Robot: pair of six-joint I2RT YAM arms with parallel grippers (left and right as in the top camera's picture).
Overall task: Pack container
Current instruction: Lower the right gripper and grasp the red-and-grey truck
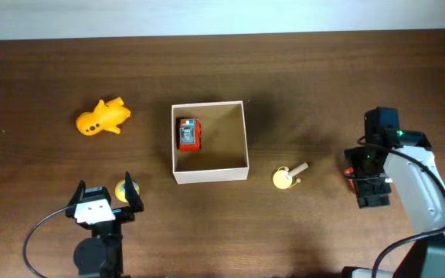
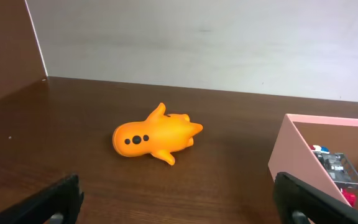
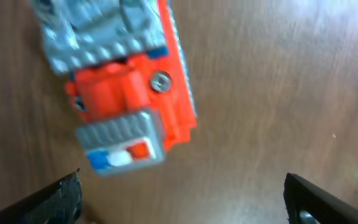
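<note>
Right hand, wide open and empty, hangs above a skewed red truck; an off-centre close could shove it away; left hand likewise open, empty.

Container: sat mid-way across the desk.
Toy truck: lay inside it, left side.
Animal toy: lay toward the left edge.

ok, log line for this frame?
left tool open | right tool open, facing loose red truck | container holds packed red truck
</note>
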